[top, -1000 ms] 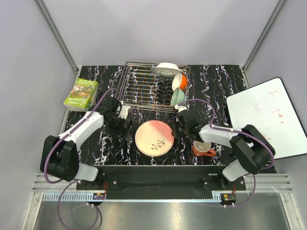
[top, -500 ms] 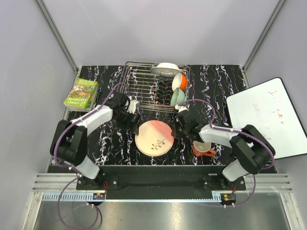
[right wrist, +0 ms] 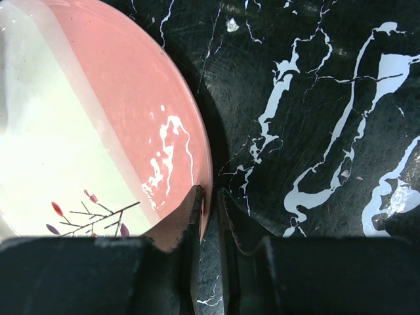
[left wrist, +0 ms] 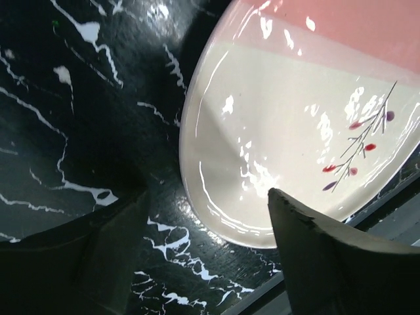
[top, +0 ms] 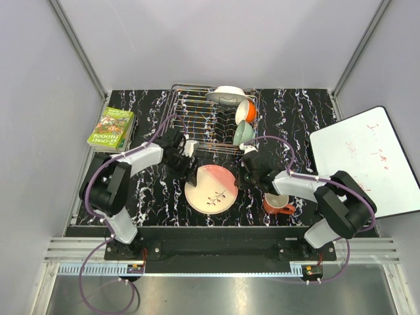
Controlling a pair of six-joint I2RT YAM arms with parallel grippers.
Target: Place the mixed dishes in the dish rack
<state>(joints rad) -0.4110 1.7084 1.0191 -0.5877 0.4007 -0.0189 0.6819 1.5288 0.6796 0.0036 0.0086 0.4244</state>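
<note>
Dish rack holds three dishes; one plate, one mug outside.

The left arm holds its jaws wide apart; the right arm pinches its jaws nearly together.

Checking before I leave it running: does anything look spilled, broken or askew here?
Nothing looks spilled or broken. The peach-pink plate lies flat on the table, and the orange mug stands upright. Only the white plate seems tilted at the far edge of the dish rack.
</note>
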